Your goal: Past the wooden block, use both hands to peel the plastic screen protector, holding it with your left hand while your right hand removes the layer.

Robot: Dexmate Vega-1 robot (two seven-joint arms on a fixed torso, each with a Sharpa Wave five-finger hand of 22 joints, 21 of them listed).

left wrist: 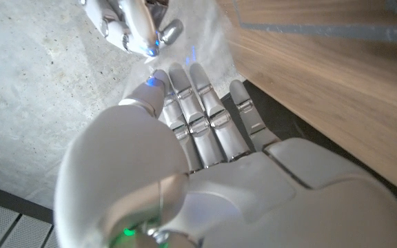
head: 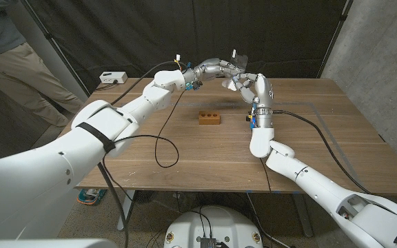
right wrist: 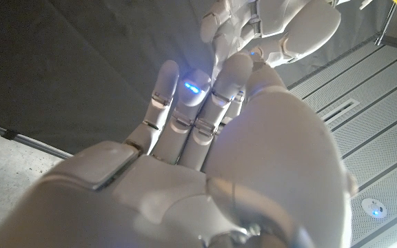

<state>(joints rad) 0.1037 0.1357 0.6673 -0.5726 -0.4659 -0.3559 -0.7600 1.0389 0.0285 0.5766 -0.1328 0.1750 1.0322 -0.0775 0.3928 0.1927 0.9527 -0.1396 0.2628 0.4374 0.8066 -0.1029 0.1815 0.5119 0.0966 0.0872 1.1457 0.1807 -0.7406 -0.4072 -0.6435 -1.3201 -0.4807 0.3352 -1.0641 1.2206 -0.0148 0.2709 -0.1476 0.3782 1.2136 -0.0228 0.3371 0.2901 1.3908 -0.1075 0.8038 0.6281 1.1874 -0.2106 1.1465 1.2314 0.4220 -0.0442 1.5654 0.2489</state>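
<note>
Right hand (head: 251,88) raised above table (head: 309,151) past wooden block (head: 209,117), fingertips pinching clear screen protector (left wrist: 209,38), left hand (head: 220,69) meeting it from opposite side, fingers pressed together along the film, both well above tabletop, person (head: 12,48) standing at far left.

Black curtain (head: 185,27) behind — concrete wall (head: 384,48) beside.
</note>
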